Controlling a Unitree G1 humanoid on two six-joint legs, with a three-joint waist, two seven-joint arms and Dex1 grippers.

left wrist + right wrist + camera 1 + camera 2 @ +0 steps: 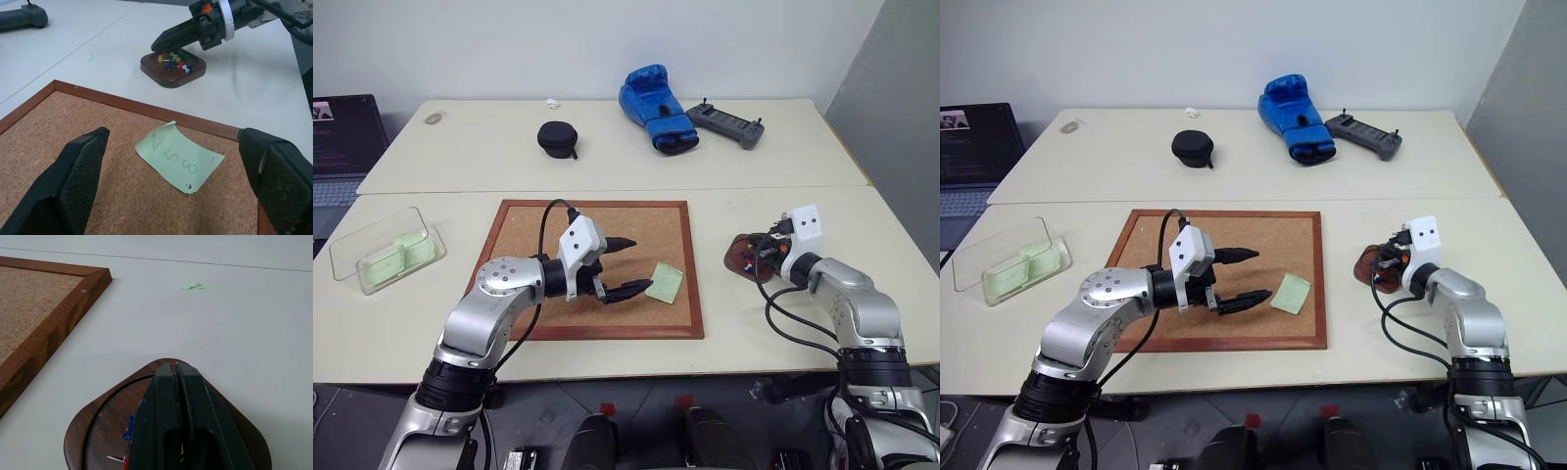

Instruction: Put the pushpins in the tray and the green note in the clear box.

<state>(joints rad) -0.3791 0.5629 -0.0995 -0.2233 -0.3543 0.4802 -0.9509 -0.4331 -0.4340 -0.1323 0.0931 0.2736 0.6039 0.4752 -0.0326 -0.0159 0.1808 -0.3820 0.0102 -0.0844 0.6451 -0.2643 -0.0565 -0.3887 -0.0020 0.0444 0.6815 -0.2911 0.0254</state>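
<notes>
Green note (179, 156) lies loose on cork between my wide-open, empty left gripper (619, 266); pinching flat paper may crumple or skid it.

My left end effector (623, 265) hangs nearly level with my elbow bent, its two black fingers (78, 171) spread wide with nothing between them, while my right end effector (177, 382) reaches forward on my right, tilted slightly down, fingers pressed together.
</notes>
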